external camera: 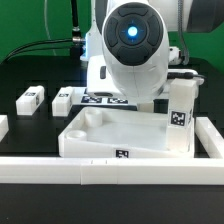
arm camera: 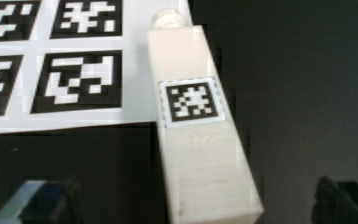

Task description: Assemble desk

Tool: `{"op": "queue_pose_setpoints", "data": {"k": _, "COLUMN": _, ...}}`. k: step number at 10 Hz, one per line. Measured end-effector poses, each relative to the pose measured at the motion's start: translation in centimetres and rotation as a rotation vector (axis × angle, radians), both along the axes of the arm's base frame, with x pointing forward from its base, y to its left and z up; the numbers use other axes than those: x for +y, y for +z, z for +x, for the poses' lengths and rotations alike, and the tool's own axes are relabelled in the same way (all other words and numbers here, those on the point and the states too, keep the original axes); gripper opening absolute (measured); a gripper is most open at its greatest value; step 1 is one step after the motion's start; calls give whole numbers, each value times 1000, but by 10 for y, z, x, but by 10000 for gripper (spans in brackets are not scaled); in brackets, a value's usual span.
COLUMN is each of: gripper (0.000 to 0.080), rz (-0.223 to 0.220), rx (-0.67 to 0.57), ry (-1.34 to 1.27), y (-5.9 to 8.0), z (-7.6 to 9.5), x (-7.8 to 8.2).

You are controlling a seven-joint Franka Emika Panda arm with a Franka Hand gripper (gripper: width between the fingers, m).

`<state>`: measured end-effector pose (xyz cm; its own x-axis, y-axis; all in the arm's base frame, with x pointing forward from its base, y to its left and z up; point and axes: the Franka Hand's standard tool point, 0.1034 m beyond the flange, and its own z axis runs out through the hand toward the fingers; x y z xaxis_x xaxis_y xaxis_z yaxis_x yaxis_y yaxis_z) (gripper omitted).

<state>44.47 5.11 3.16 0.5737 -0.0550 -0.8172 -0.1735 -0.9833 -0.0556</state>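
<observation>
The white tabletop slab [external camera: 105, 138] lies at the front in the exterior view. One white leg [external camera: 180, 115] stands upright at its right corner, tag facing me. Two more legs [external camera: 32, 98] [external camera: 65, 99] lie on the black table at the exterior view's left. In the wrist view another leg [arm camera: 197, 120] lies flat with a tag on top, beside the marker board [arm camera: 51, 60]. My gripper [arm camera: 194, 203] is open. Its dark fingers [arm camera: 34, 203] stand apart on either side of the leg's near end, not touching it. In the exterior view the arm's body hides the gripper.
The arm's large white housing [external camera: 135, 45] fills the middle of the exterior view. The marker board [external camera: 105, 100] lies behind the tabletop. Long white border bars [external camera: 110, 172] run along the front and right [external camera: 212, 135] of the table.
</observation>
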Motion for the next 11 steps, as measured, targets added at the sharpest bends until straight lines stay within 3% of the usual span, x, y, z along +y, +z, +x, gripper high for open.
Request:
{"op": "queue_pose_setpoints", "data": {"k": 2, "gripper": 649, "rz": 6, "rx": 59, "ry": 0, "y": 0, "z": -8, "x": 0}}
{"op": "queue_pose_setpoints", "data": {"k": 4, "gripper": 649, "rz": 18, "rx": 168, "ry": 1, "y": -12, "z": -13, "x": -4}}
{"op": "queue_pose_setpoints", "data": {"k": 9, "gripper": 649, "rz": 9, "rx": 138, "ry": -2, "y": -19, "z": -10, "x": -5}}
{"op": "queue_pose_setpoints", "data": {"k": 11, "gripper": 390, "rz": 9, "rx": 137, "ry": -3, "y": -19, "z": -10, "x": -5}}
